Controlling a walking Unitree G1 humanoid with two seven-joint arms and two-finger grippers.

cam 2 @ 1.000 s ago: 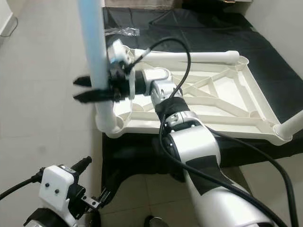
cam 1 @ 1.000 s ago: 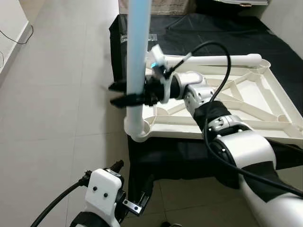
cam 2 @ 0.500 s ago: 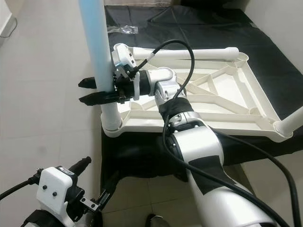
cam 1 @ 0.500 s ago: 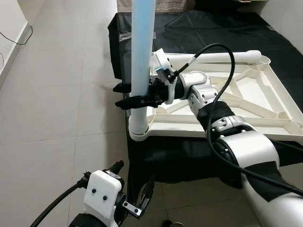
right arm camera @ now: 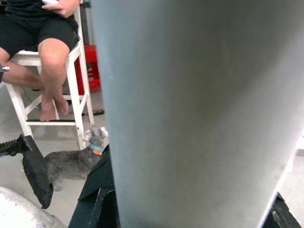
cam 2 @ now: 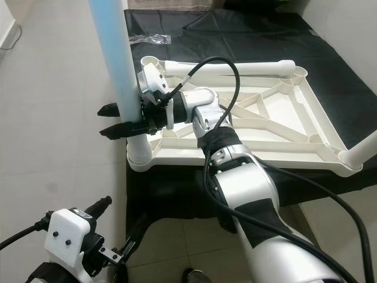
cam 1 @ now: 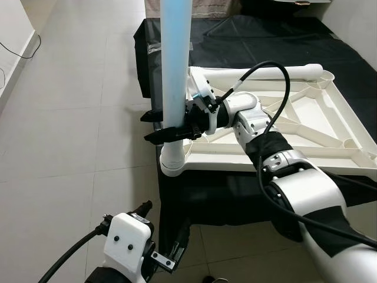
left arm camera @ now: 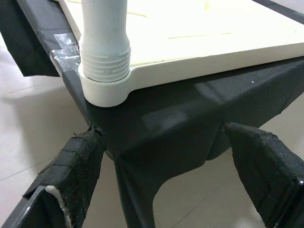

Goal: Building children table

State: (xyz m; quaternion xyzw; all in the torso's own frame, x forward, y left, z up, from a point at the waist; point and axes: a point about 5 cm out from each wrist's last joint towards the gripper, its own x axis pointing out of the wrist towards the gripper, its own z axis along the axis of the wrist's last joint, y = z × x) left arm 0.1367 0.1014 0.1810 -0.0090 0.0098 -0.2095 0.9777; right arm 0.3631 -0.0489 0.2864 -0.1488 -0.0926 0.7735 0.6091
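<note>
blue leg (cam 1: 175, 53): upright, its top cut off by the frame edge; the pale lower end sits in the corner socket (cam 1: 172, 165) of the tabletop, directly below the right end effector. in the right wrist view the leg (right arm camera: 199, 109) is a blurred grey mass hiding most of the room.

right end effector (cam 1: 154, 125): two black fingers closed around the blue leg, tips poking out past it on the far side; the contact points themselves are hidden behind the leg.

tabletop (cam 1: 306, 127): white, ribbed, lying underside up on a black cloth (cam 1: 277, 35), extending away from the right end effector along its arm; the near left to middle part is covered by the silver arm and its black cable (cam 1: 277, 76).

white leg (cam 1: 265, 73): lies flat along the far rim of the tabletop, beyond the right end effector. another white leg (cam 2: 359, 154) juts from the near right corner, cut off by the frame.

left end effector (left arm camera: 166, 190): low, fingers spread apart and empty, pointing at the threaded socket collar (left arm camera: 104, 57) and the draped cloth edge; both fingers partly out of frame.

clear plastic wrapper (cam 2: 150, 39): on the cloth beyond the blue leg, small and hard to make out.

surroundings, right wrist view: a seated person's legs (right arm camera: 45, 57) on a white stool (right arm camera: 76, 95), upper body cut off; a small grey dog (right arm camera: 76, 159) on the floor beneath.
</note>
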